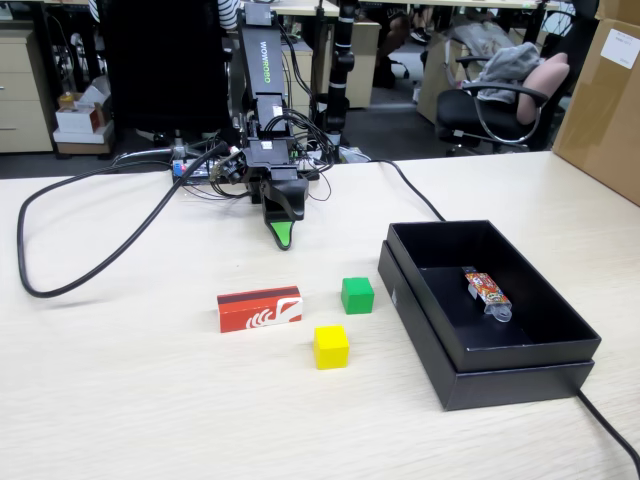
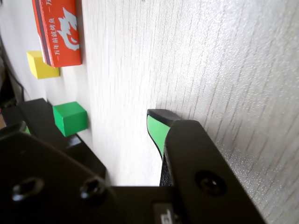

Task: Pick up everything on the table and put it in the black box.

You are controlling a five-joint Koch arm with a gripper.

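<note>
In the fixed view, the yellow cube [image 1: 331,346] lies nearest the camera on the pale wood worktop [image 1: 150,400]. Just behind it sit the red packet [image 1: 260,308] to the left and the green cube [image 1: 357,295] to the right, all three apart from one another. To their right stands the black box [image 1: 470,375], with a small candy wrapper [image 1: 486,291] lying inside on its floor. Farther back my jaws [image 1: 283,236] hang close over the worktop, well apart from the three pieces and holding nothing. Only one green-tipped finger [image 2: 156,133] shows clearly in my wrist view, so I cannot tell how far my jaws stand open. Beside me a dark cable [image 1: 80,260] loops across the worktop.
</note>
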